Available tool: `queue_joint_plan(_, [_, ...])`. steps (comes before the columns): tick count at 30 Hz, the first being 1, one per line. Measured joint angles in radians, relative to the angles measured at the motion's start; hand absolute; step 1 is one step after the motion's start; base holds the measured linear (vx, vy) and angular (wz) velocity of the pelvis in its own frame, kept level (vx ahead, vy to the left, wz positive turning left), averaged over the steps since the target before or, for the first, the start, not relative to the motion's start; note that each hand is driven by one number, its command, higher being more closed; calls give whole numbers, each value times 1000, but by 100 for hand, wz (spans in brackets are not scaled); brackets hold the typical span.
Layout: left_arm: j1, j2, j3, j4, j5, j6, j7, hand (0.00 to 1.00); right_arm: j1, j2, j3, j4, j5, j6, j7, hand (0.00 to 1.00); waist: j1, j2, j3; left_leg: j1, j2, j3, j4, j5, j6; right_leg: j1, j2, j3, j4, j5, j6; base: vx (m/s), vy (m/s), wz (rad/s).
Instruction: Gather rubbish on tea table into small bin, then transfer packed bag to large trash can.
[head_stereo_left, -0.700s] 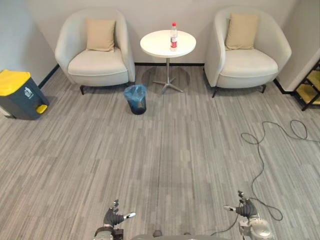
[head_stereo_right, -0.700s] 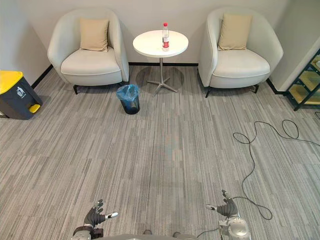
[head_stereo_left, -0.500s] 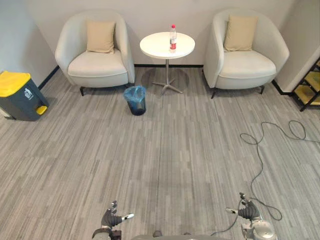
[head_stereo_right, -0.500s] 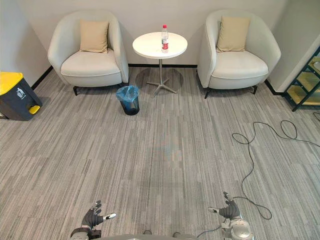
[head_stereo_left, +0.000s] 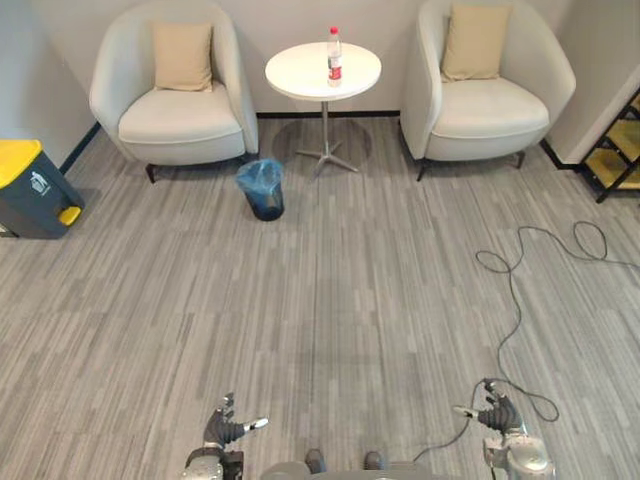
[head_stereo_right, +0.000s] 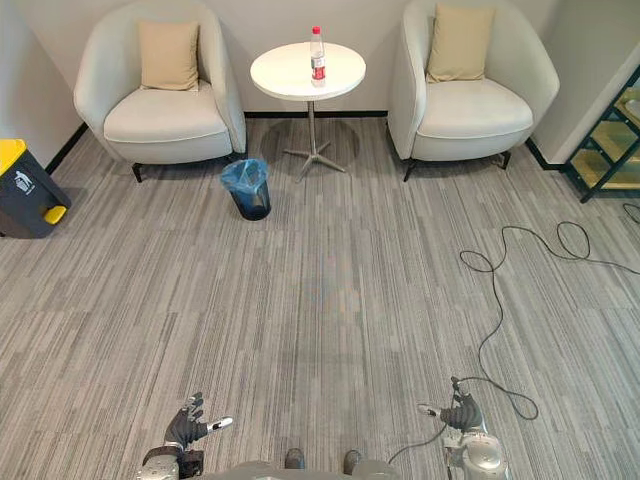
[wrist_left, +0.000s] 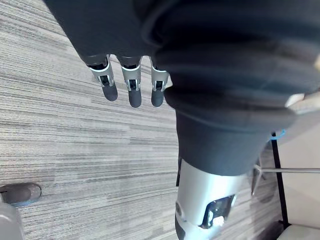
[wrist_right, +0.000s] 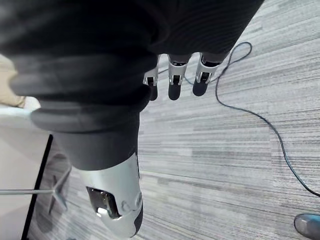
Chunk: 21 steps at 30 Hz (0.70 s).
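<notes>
Nearest, low over the grey carpet, the left hand (head_stereo_left: 228, 432) and the right hand (head_stereo_left: 495, 415) both hang with fingers loosely straight. Neither has hold of anything.

Well beyond them the small bin (head_stereo_left: 262, 188), lined with a blue bag, stands on the floor just in front of the left armchair (head_stereo_left: 170, 110) and near the foot of the round white table (head_stereo_left: 300, 75). The rubbish to gather looks to be the one bottle (head_stereo_left: 334, 56), upright near the middle of the tabletop, a little toward its right edge. A second armchair (head_stereo_left: 490, 95) flanks the table on the right. The large trash can (head_stereo_left: 30, 185), dark with a yellow lid, sits against the left wall, well apart from the bin.

Nothing is collected yet, and the walk over comes first. The bin stands close to the likely path, so a careless step could knock it over. The bottle is tall and narrow: a hand arriving off-centre could tip it, and it might roll off the rim. The bag's loose mouth may also catch a dropped bottle badly.
</notes>
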Motion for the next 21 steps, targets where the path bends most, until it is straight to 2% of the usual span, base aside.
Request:
queue_joint_plan(3, [-2, -1, 11, -31, -22, 0, 2, 0, -26, 0, 0, 0, 3, 9, -1, 0, 1, -1, 12, -40, -1, 29, 85, -72, 15, -77, -7, 17, 143, -87, 43, 92, 74, -31])
queue_joint_plan(4, [-2, 0, 11, -37, -33, 0, 2, 0, -31, 0, 0, 0, 4, 16, -1, 0, -2, 0, 23, -38, -8, 31, 118, -117, 30, -113, -20, 10, 250, -130, 100, 155, 94, -29])
queue_joint_plan(5, [-13, 3, 11, -39, -41, 0, 3, 0, -31, 2, 10, 1, 6, 20, -1, 0, 1, -2, 31, -22, -16, 35, 129, -145, 40, -195, -37, -23, 445, -141, 122, 231, 106, -18])
queue_joint_plan(6, [-19, 14, 8, -38, -48, 1, 5, 0, -29, 6, 17, 1, 7, 22, 0, 0, -1, -7, 45, 0, -23, 34, 138, -160, 53, -260, -54, -58, 586, -154, 124, 306, 90, -10])
queue_joint_plan(7, [-23, 27, 7, -38, -55, 1, 6, 0, -25, 10, 18, 1, 7, 26, 0, 0, -4, -14, 53, 27, -27, 32, 138, -178, 52, -295, -67, -82, 652, -172, 119, 306, 66, 5])
queue_joint_plan(10, [-45, 49, 9, -37, -75, 1, 23, 0, -25, -3, 18, 2, 8, 26, 0, 0, -20, -3, 66, 108, -20, 17, 103, -197, 49, -370, -71, -163, 585, -188, 91, 409, 46, 17])
queue_joint_plan(11, [-71, 47, 10, -37, -79, 1, 28, 0, -36, -15, 19, 2, 9, 26, 0, 0, -31, 3, 75, 150, -1, -15, 63, -198, 47, -403, -58, -187, 502, -179, 84, 563, -19, 69])
queue_joint_plan(12, [-91, 43, 8, -36, -86, -1, 30, 0, -45, -32, 19, 2, 9, 26, 0, 0, -55, 33, 92, 188, 30, -46, 20, -194, 31, -433, -32, -199, 383, -123, 72, 580, -34, 79])
queue_joint_plan(13, [-101, 43, 6, -37, -87, -4, 28, 0, -46, -40, 19, 1, 10, 25, 0, 0, -59, 36, 94, 200, 37, -66, 4, -189, 20, -443, -27, -198, 314, -81, 72, 773, -96, 88])
queue_joint_plan(14, [-119, 44, 8, -36, -87, -5, 29, 0, -38, -45, 17, 0, 10, 24, -1, 0, -67, 18, 91, 218, 36, -91, 9, -190, -3, -474, -30, -177, 229, 11, 55, 845, -143, 85])
queue_joint_plan(15, [-118, 38, 10, -35, -86, -6, 29, 0, -25, -48, 16, 1, 10, 25, -1, 0, -69, 15, 89, 235, 48, -113, 55, -216, -48, -482, -41, -177, 259, 136, -13, 727, -135, 70])
queue_joint_plan(16, [-121, 26, 10, -30, -86, -5, 30, 0, -22, -51, 17, 2, 10, 27, -1, 0, -71, 33, 96, 237, 67, -116, 97, -219, -57, -484, -32, -195, 310, 119, -35, 748, -179, 43])
queue_joint_plan(17, [-121, 17, 10, -28, -86, -4, 28, 0, -34, -39, 19, -5, 10, 25, 1, 0, -63, 39, 101, 192, 83, -109, 230, -168, -122, -473, -32, -216, 372, 56, -68, 582, -150, 17])
queue_joint_plan(18, [-120, 9, 11, -28, -86, -4, 28, 0, -34, -35, 20, -11, 11, 25, 1, 0, -61, 40, 102, 156, 81, -108, 328, -116, -124, -457, -34, -221, 389, 34, -81, 899, -231, 24])
queue_joint_plan(19, [-108, -15, 19, -32, -86, -3, 27, 0, -27, -35, 40, -31, 14, 25, 1, 0, -56, 40, 111, 80, 89, -95, 542, 69, -96, -372, -32, -222, 381, -14, -87, 739, -190, 23])
queue_joint_plan(20, [-85, -29, 21, -46, -86, -4, 27, 0, -21, -26, 62, -51, 27, 20, 1, 0, -44, 30, 124, 7, 143, -53, 755, 107, -75, -261, -17, -218, 344, -45, -106, 720, -174, 18])
queue_joint_plan(21, [-77, -30, 21, -59, -86, -4, 26, 0, -21, -11, 61, -65, 41, 19, -3, 0, -39, 35, 128, -28, 166, -28, 847, 72, -44, -207, -12, -218, 321, -52, -116, 624, -145, 3])
